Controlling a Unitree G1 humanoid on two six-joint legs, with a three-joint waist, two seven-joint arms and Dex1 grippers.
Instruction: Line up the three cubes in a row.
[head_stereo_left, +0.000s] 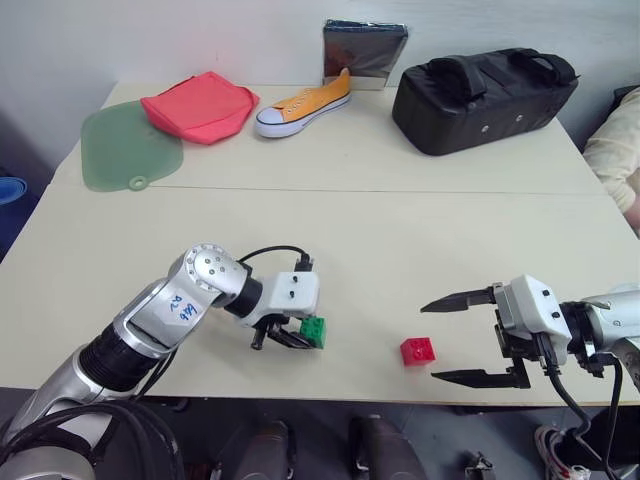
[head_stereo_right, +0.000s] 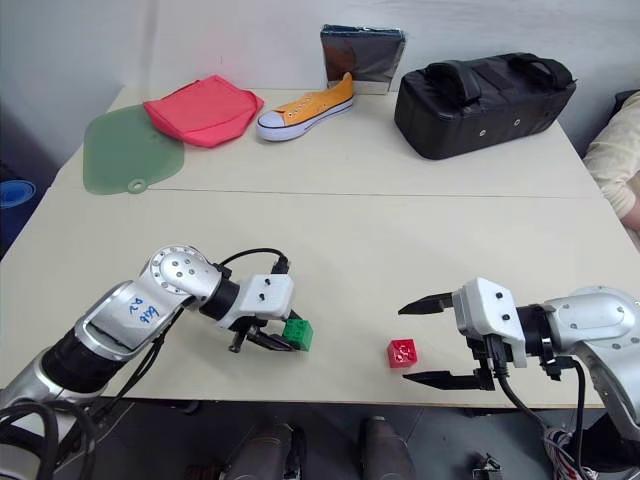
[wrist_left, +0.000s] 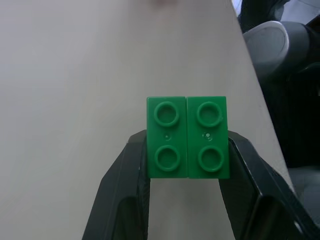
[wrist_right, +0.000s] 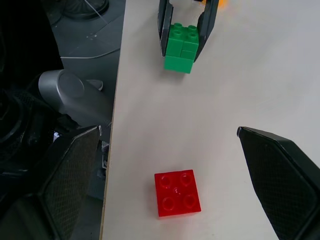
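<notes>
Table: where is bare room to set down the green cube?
The table is bare across its middle, between the far clutter and the grippers. Also bare between the green cube in the left gripper and the red cube. Crowded at the far edge: shoe, black bag.

Head pair overlooks table (head_stereo_left: 400, 230); wrist cams close, sharing green cube (wrist_right: 181, 47).

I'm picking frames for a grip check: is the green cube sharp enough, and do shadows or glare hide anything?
Left wrist view: green cube crisp between the left gripper's fingers, background soft. Right wrist view: red cube clear, the right gripper's fingers soft-edged. Left eye view: even light, faint shadows on the table, no glare.
</notes>
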